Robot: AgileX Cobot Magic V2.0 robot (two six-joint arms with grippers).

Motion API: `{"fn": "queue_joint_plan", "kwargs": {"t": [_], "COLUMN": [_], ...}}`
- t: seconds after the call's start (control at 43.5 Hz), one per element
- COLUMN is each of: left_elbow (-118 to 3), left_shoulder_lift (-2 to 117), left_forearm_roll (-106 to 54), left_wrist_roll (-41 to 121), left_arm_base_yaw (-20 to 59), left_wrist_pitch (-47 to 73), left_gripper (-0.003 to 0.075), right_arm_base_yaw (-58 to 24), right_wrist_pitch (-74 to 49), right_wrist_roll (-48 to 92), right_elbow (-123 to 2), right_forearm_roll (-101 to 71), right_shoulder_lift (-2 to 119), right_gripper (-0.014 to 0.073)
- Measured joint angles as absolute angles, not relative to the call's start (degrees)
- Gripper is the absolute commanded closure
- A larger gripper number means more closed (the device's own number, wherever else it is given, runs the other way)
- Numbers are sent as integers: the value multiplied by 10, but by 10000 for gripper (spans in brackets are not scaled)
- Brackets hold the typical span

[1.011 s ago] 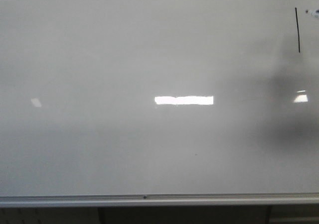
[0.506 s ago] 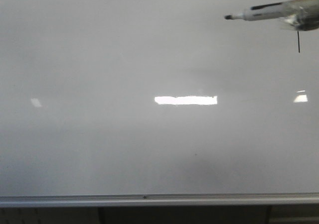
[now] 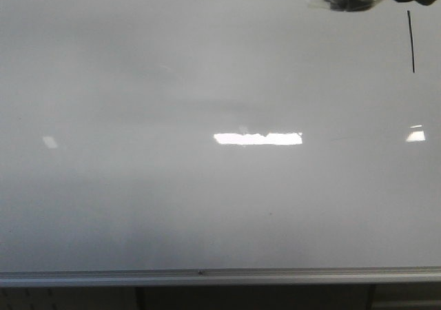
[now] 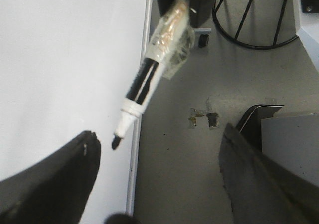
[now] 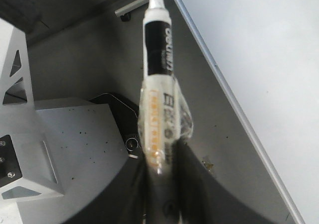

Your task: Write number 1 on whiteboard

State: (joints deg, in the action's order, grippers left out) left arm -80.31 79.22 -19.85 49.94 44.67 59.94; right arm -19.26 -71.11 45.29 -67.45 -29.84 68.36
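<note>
One black number 1 marks the whiteboard; right tool grips marker.

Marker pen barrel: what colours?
The white marker pen has a black label band and clear tape wrap; right wrist view shows it best.

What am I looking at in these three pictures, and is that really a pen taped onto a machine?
It is a robot with two arms. One picture looks forward at a big whiteboard; the short black stroke near its upper right is the number 1.

The other two come from cameras on the wrists. In the right wrist view, the right gripper has its fingers closed on a marker pen wrapped in clear tape. That pen also shows along the top edge of the forward picture.

In the left wrist view, the left gripper has its dark fingers spread wide, holding nothing. The same pen shows beyond it, tip near the board's edge.
</note>
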Motion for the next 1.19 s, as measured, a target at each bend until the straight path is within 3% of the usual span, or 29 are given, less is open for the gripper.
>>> {"fn": "queue_joint_plan", "kwargs": {"t": [0.62,1.034,1.149,1.195], "left_elbow": [-903,-905,-905,-905], "left_shoulder_lift": [915,920,921,921], "left_forearm_roll": [-216,-221,-221,-221], "left_wrist_roll": [557,561,569,574], "left_arm_base_yaw": [447,449,449,449], "left_wrist_pitch": [641,655,666,670], "left_gripper": [240,652,740,741], "right_arm_base_yaw": [-193,-193,-193,-193], "right_wrist_pitch": [-711,-710,-710,-711], "right_wrist_roll": [470,472,479,481], "right_elbow": [-674,-674,-674,-674], "right_forearm_roll": [-299,-299,-298,-297], "right_shoulder_lift": [684,684,684,684], "right_gripper": [653,653,648,627]}}
